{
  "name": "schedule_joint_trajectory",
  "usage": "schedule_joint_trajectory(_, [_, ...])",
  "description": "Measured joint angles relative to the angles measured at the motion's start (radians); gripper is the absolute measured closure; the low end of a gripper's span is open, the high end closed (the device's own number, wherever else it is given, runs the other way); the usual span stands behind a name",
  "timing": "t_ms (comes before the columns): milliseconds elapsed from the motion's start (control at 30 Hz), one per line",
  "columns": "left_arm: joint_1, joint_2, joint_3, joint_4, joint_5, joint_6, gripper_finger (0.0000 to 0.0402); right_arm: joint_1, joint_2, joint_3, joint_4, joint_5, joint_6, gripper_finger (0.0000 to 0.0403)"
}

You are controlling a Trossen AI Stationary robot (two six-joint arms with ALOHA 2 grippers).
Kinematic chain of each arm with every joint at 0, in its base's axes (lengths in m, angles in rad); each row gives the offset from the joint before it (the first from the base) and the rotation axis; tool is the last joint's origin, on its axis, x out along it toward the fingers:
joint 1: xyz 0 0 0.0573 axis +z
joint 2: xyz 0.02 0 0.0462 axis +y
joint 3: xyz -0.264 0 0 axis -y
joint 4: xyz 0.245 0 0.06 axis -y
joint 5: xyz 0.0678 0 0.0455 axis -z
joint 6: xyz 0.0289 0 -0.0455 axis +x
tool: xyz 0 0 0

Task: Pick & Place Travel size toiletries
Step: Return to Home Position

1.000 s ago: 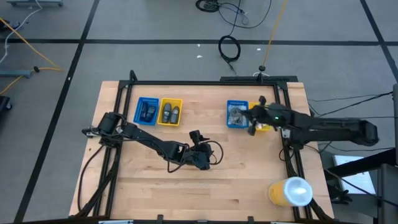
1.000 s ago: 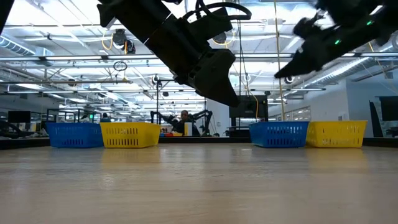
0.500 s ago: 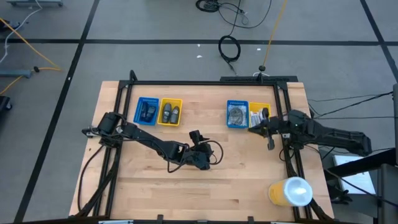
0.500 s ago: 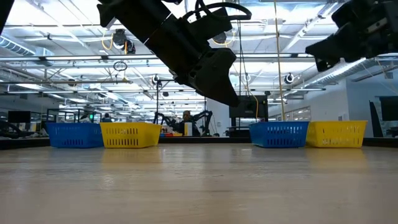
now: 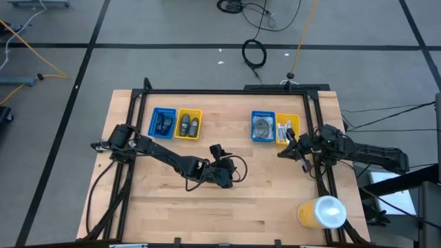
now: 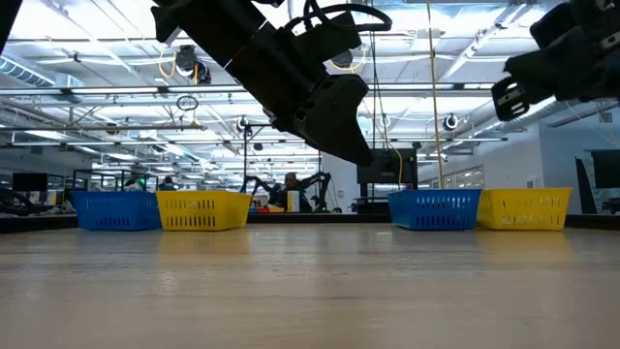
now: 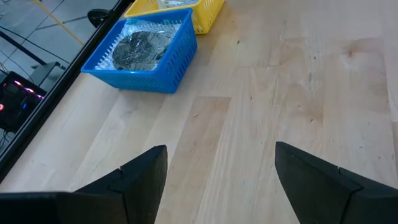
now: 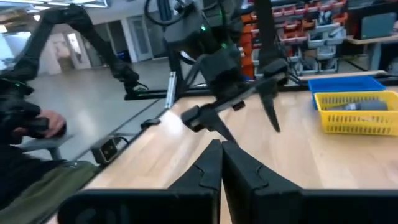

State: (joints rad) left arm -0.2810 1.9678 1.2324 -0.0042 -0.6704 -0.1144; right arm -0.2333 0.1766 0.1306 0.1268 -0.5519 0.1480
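Note:
The toiletries lie in four small trays along the far side. Dark grey oval pieces sit in the left blue tray (image 5: 163, 123) and the left yellow tray (image 5: 189, 125). Clear-wrapped grey discs (image 7: 142, 47) fill the right blue tray (image 5: 262, 127), and white tubes lie in the right yellow tray (image 5: 286, 129). My left gripper (image 5: 233, 178) (image 7: 221, 180) hovers open and empty over the middle of the table. My right gripper (image 5: 284, 151) (image 8: 221, 163) is shut and empty, just near of the right yellow tray, pointing toward the table's left.
A big yellow cylinder with a white top (image 5: 322, 212) stands at the near right corner. A black frame (image 5: 227, 91) runs along the far and side edges. Bare wood lies across the near half. A person's hand (image 8: 37, 124) shows beyond the table.
My right gripper has drawn back from above the right blue tray toward the table's near and right edges, most of the way in the first half second. The arm has folded in toward its base. My left arm has kept still.

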Motion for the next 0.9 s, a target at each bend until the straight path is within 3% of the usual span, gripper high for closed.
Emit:
schedule_joint_trajectory(233, [0.0, 0.0, 0.0, 0.0, 0.0, 0.0, 0.011, 0.0, 0.0, -0.013, 0.02, 0.206, 0.029, 0.0403])
schedule_joint_trajectory(567, [0.0, 0.0, 0.0, -0.005, 0.0, -0.004, 0.011, 0.037, 0.0, -0.014, 0.012, 0.214, 0.071, 0.0403])
schedule_joint_trajectory(767, [-0.001, 0.0, 0.0, -0.009, 0.0, -0.017, 0.011, 0.116, 0.0, -0.014, -0.004, 0.385, 0.039, 0.0403])
schedule_joint_trajectory(900, [-0.001, 0.0, 0.0, -0.011, 0.0, -0.019, 0.011, 0.165, 0.0, -0.014, -0.016, 0.392, 0.021, 0.0403])
